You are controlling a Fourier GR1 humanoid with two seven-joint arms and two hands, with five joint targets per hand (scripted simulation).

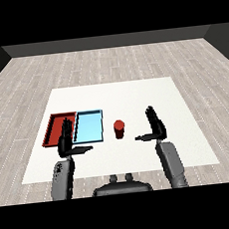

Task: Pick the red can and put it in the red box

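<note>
the red can [119,129] stands upright on the white table [134,97], just right of the light blue tray [88,126] and apart from the red tray [56,128] at the far left. the right hand [157,126] is near the can's right with fingers straight and holding nothing. the left hand [65,140], also straight-fingered and empty, shows in front of the trays' near edges.

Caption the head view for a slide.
Open hands, left and right, flank red can standing right of both trays.
</note>
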